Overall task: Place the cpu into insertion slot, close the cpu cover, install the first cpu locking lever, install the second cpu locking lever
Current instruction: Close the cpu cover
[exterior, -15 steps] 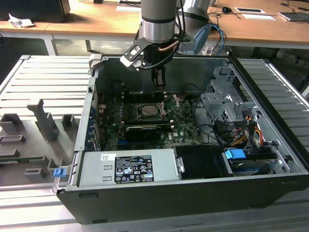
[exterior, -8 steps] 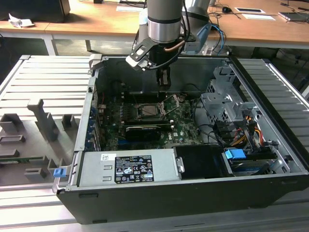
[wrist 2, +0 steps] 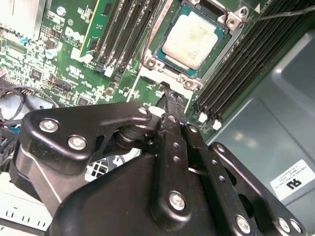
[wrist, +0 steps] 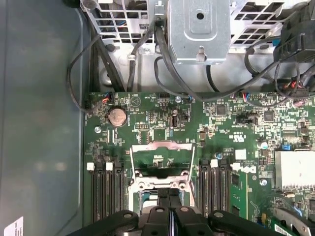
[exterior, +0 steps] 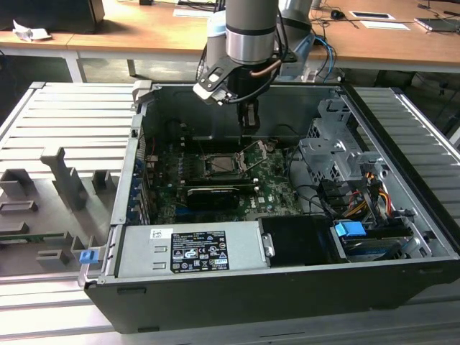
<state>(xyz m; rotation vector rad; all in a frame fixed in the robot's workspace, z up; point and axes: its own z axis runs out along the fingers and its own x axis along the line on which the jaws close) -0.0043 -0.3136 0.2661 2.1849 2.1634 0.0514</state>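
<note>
The cpu [wrist 2: 192, 40], a flat square with a silvery-grey top, lies in the insertion slot [exterior: 218, 167] on the green motherboard. The cpu cover [wrist: 160, 164], a grey metal frame with a square window, is swung open beside the slot; through the window I see bare board. In the exterior view the cover [exterior: 254, 152] stands tilted up at the slot's right side. My gripper [exterior: 249, 118] hangs above the cover with its black fingers pressed together and nothing between them. In both wrist views its tips [wrist 2: 170, 98] [wrist: 170, 195] sit just short of the cover's hinge end. A thin wire locking lever [wrist 2: 280, 14] sticks out past the slot's corner.
The open computer case [exterior: 287, 287] surrounds the board. Memory slots [wrist: 106, 191] flank the socket on both sides. A metal drive cage [exterior: 334, 154] and bundled cables [wrist: 162, 54] crowd the exterior view's right. A black card [exterior: 212, 194] lies in front of the socket.
</note>
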